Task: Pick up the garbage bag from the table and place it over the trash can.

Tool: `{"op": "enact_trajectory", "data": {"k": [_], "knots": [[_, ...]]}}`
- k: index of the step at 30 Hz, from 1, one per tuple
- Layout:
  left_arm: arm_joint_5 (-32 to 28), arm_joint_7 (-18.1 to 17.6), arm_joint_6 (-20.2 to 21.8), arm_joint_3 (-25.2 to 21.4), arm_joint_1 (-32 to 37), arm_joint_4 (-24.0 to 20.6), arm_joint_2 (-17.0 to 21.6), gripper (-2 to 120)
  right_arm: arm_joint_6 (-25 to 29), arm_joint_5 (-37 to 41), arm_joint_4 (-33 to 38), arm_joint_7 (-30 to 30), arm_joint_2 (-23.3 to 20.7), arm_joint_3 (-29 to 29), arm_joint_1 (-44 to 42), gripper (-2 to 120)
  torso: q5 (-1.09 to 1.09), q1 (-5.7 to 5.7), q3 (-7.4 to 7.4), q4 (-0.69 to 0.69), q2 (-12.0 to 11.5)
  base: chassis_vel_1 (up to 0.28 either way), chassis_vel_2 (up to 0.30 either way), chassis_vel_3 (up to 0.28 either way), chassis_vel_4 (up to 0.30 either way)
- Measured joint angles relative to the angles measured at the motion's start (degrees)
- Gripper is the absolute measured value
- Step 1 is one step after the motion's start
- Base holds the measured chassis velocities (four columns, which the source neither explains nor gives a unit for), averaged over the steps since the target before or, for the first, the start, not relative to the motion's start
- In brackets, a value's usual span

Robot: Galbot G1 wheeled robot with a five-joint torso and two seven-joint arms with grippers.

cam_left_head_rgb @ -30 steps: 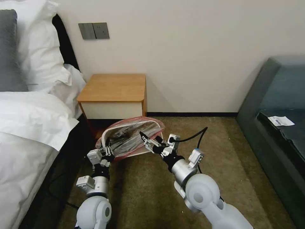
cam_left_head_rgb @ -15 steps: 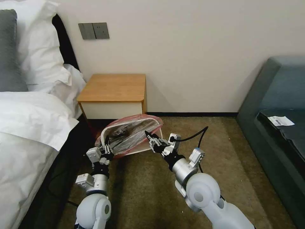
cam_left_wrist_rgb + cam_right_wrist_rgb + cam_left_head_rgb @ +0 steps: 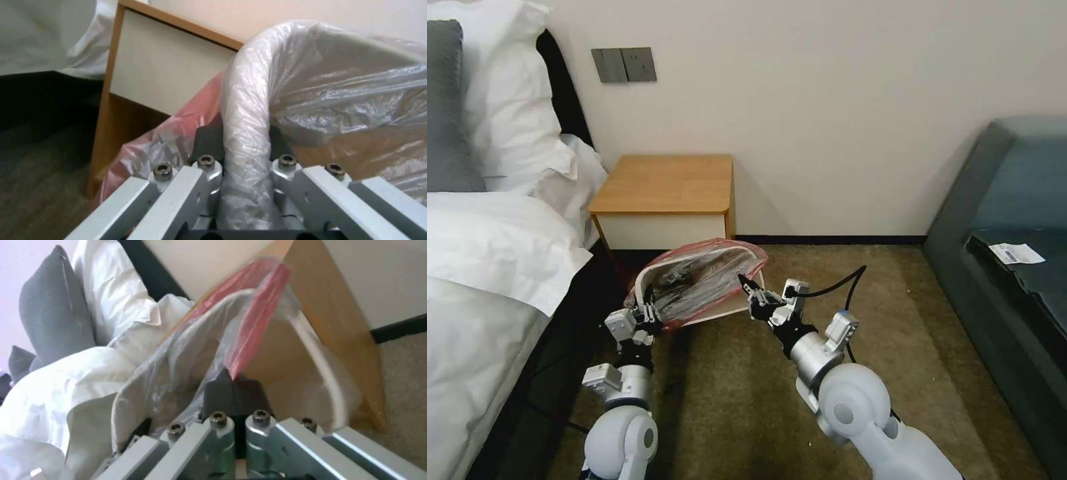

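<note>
The cream trash can [image 3: 730, 308] stands tilted on the carpet in front of the wooden table [image 3: 667, 183], whose top is bare. The translucent garbage bag [image 3: 694, 280] with its red band is draped over the can's mouth. My left gripper [image 3: 647, 310] is shut on the can's near-left rim, with bag plastic wrapped around it [image 3: 249, 100]; its fingers [image 3: 209, 143] straddle that rim. At the right side of the can, my right gripper [image 3: 746, 281] is shut, pinching the bag's red band [image 3: 258, 306] beside the white rim [image 3: 325, 373].
A bed with white bedding [image 3: 487, 253] runs close along the left, next to my left arm. A dark green sofa [image 3: 1014, 233] stands at the right. Open brown carpet [image 3: 747, 387] lies between them. The wall is right behind the table.
The right gripper has stayed about in place and closed from wide open to shut on the bag's red band. The left gripper shifted slightly left, and the can with it.
</note>
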Motion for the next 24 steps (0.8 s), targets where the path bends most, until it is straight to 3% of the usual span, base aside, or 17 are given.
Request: {"op": "enact_trajectory", "data": {"k": [24], "knots": [[-3.73, -0.93, 1.07, -0.98, 0.1, -2.63, -0.26, 9, 3.16, -8.16, 2.83, -2.69, -0.74, 3.35, -8.71, 0, 0.0, 0.0, 0.0, 0.0, 0.0, 0.0, 0.0, 0.0, 0.0]]}}
